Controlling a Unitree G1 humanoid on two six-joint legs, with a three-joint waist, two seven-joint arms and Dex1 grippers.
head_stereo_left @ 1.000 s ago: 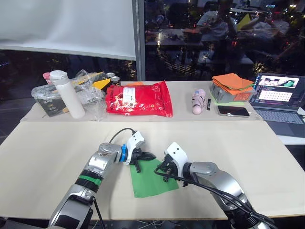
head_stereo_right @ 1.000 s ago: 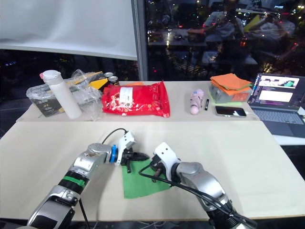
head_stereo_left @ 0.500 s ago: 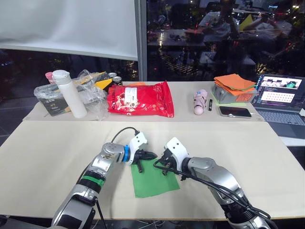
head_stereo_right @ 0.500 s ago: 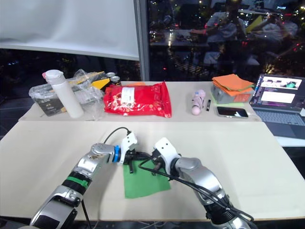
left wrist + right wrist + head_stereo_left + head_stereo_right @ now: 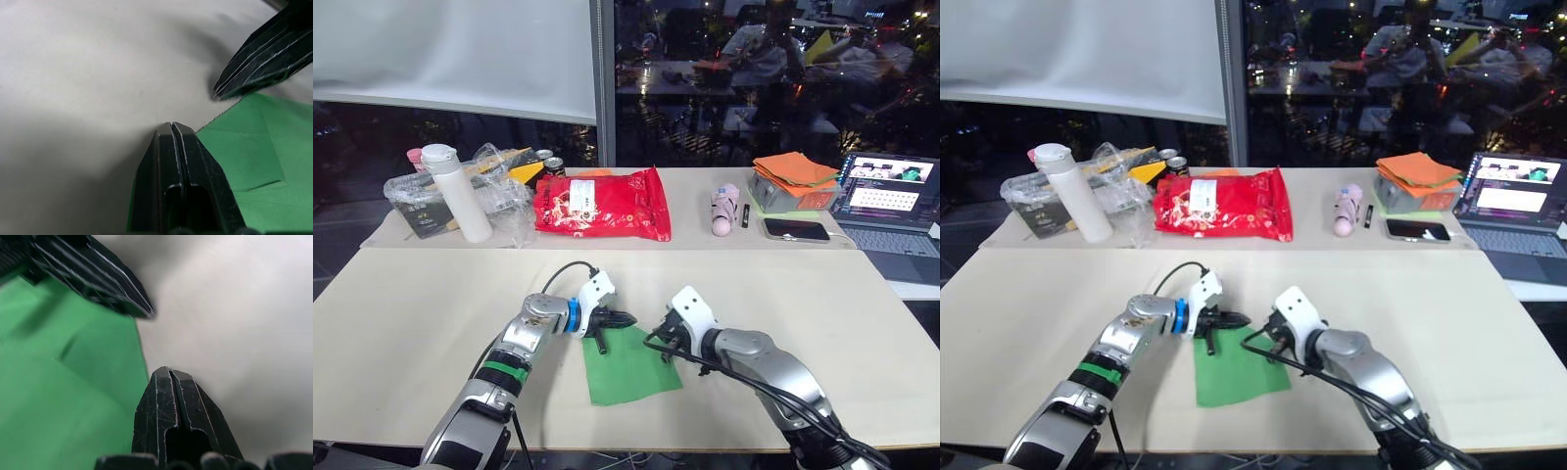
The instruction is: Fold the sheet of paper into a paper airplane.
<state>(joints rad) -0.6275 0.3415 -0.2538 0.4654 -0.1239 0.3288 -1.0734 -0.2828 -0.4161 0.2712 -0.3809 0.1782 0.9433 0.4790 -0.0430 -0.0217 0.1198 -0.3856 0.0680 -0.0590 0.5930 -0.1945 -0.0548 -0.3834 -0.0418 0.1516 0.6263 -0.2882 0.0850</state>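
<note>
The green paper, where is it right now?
The paper lies flat in the middle of the near table, between the left claw and right claw.

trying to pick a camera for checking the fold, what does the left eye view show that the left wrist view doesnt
Left eye view alone: the whole sheet of paper on the table, plus the red bag, white bottle and laptop behind. Left wrist view alone: a creased flap on the paper's corner and the left hand shut, its tip off the paper's edge. Both: green paper, both hands, with the right hand near that far edge.
</note>
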